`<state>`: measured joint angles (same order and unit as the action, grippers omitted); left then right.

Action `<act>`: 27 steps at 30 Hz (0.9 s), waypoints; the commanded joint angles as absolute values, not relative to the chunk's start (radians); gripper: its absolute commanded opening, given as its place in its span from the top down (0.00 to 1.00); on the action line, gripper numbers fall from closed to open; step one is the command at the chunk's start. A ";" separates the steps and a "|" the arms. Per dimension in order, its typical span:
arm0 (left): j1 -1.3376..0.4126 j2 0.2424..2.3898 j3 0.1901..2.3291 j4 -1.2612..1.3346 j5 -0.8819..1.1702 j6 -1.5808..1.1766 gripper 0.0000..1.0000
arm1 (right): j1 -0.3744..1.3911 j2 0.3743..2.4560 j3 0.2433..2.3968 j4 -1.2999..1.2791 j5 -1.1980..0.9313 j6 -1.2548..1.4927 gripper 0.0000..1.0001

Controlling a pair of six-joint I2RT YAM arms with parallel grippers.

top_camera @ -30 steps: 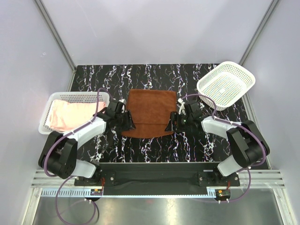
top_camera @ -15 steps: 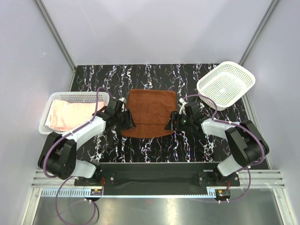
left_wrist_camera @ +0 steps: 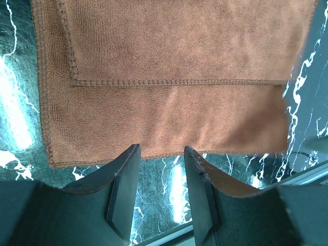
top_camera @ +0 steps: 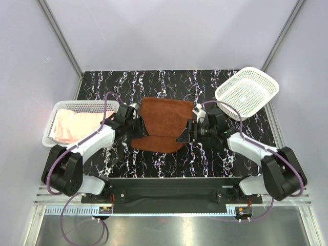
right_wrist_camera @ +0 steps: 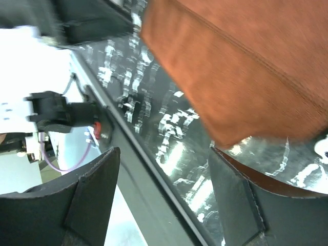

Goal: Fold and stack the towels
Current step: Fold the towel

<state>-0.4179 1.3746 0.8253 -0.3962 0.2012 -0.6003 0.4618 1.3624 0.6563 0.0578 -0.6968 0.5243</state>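
Observation:
A rust-brown towel (top_camera: pixel 163 122) lies folded on the black marbled table, its upper layer's hem crossing the left wrist view (left_wrist_camera: pixel 174 82). My left gripper (top_camera: pixel 135 125) sits at the towel's left side. It is open, and its tips (left_wrist_camera: pixel 161 152) stand just short of the near hem with nothing between them. At the towel's right near corner, my right gripper (top_camera: pixel 186 134) is wide open over bare table (right_wrist_camera: pixel 164 154). The towel's corner (right_wrist_camera: pixel 246 77) hangs blurred beyond the right finger. A pale pink towel (top_camera: pixel 77 127) lies in the left basket (top_camera: pixel 84 105).
An empty white mesh basket (top_camera: pixel 247 91) stands tilted at the back right. The table's near edge and metal rail (right_wrist_camera: pixel 133 169) run under the right gripper. Grey walls close in the back and both sides.
The right gripper has opened wider and its arm has stretched out, rising higher over the towel's right edge. The left gripper has edged toward the back. The towel's near corners now look ruffled.

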 commanded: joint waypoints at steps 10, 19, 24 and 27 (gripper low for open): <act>-0.413 1.362 0.828 -0.361 0.204 -0.591 0.56 | 0.463 1.296 0.753 -0.247 -0.408 0.525 0.29; -0.413 1.400 0.755 -0.327 0.152 -0.620 0.56 | 0.488 1.451 0.796 -0.313 -0.275 0.541 0.64; -0.423 1.420 0.693 -0.265 0.186 -0.644 0.55 | 0.492 1.477 0.764 -0.290 -0.271 0.665 0.54; -0.426 1.422 0.690 -0.255 0.187 -0.647 0.55 | 0.503 1.467 0.726 -0.244 -0.273 0.756 0.50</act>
